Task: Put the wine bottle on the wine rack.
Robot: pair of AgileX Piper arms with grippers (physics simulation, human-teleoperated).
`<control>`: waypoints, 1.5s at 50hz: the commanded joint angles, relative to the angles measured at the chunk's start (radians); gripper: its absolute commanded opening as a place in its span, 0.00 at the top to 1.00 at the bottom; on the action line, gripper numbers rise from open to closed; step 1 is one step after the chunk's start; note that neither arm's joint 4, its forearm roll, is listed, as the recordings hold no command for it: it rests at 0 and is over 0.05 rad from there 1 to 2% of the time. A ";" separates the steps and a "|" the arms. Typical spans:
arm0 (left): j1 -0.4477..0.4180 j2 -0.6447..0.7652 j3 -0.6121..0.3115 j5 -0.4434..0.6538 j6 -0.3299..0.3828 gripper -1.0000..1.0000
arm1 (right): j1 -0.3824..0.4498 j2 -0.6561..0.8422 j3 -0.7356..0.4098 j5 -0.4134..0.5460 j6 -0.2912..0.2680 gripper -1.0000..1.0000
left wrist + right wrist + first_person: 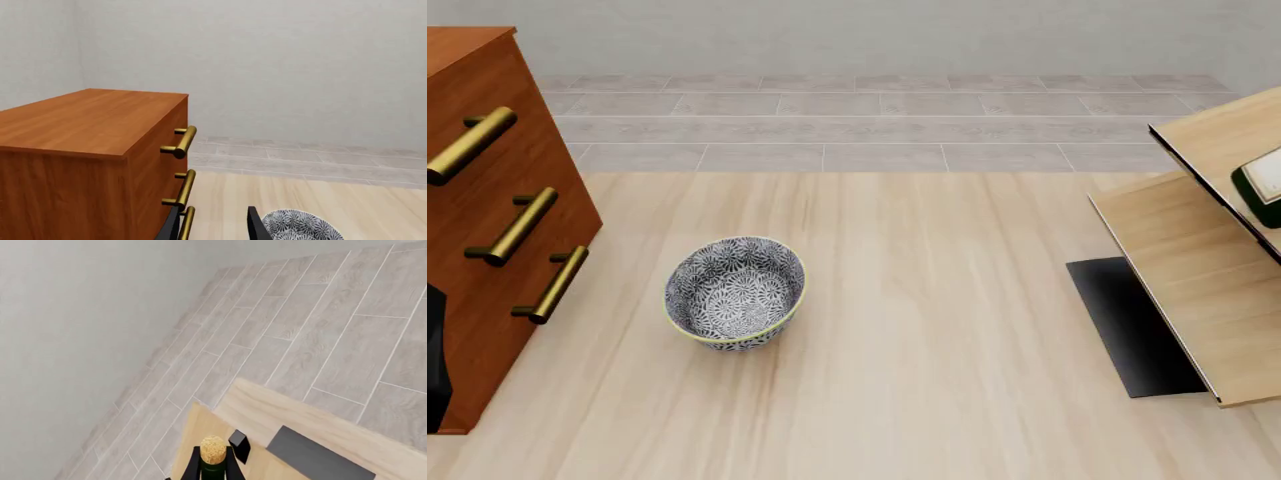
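Right wrist view: my right gripper (213,467) has its two dark fingers (193,466) set close on either side of the neck of the wine bottle (213,452), whose tan cork sits between them; I read the fingers as closed on the neck. Beyond the cork lie a light plank and a dark plate of the wine rack (313,440), then grey floor tiles.

Front view: the wine bottle (1261,185) appears only as a dark green end with a white label at the right edge, lying on the upper slanted panel of the wine rack (1181,270), whose black base plate rests on the table (961,300).

Left wrist view: my left gripper (212,227) shows two dark fingertips spread apart with nothing between them, beside the drawer cabinet (87,155) and a patterned bowl (300,227).
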 commanded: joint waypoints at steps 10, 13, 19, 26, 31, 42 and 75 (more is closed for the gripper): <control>-0.003 0.000 0.001 0.003 0.003 0.00 | -0.016 0.045 0.086 -0.036 0.012 1.00; -0.003 0.000 0.001 0.003 0.003 0.00 | -0.021 0.049 0.085 -0.037 0.013 1.00; -0.004 0.000 0.000 0.005 0.005 0.00 | -0.047 0.069 0.085 -0.047 0.013 1.00; -0.004 0.000 0.006 0.002 0.005 0.00 | -0.062 0.085 0.093 -0.061 0.010 1.00; -0.005 0.000 0.003 0.004 0.007 0.00 | -0.070 0.096 0.096 -0.070 0.007 1.00; -0.002 0.000 0.009 -0.001 0.013 0.00 | -0.084 0.115 0.093 -0.080 0.008 1.00; 0.000 0.000 0.014 0.000 0.015 0.00 | -0.111 0.169 0.120 -0.127 -0.002 1.00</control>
